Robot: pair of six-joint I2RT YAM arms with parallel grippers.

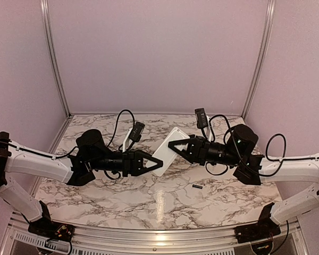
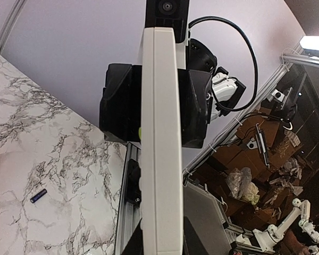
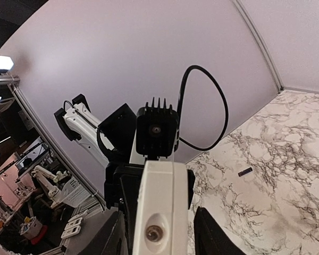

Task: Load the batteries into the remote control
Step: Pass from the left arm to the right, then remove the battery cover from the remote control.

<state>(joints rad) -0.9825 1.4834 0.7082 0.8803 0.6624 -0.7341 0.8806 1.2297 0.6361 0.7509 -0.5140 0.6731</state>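
Left tool point(image 1: 157, 163) pinching and right tool point(image 1: 174, 144) closing on the remote control point(image 1: 164, 149) above the counter point(image 1: 122, 197), one battery point(image 1: 197, 187) lying below.

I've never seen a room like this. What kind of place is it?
Probably a robotics lab: two robot arms at a marble-patterned table inside a plain-walled booth, with more robot arms and clutter outside.

The remote control point(image 1: 167, 147) sits above the worktop point(image 1: 122, 196), clamped at one end by the left gripper point(image 1: 158, 163) with the facing right gripper point(image 1: 174, 144) closing on the other. A battery point(image 1: 198, 187) lies on the worktop, nearer than the right gripper and below it.
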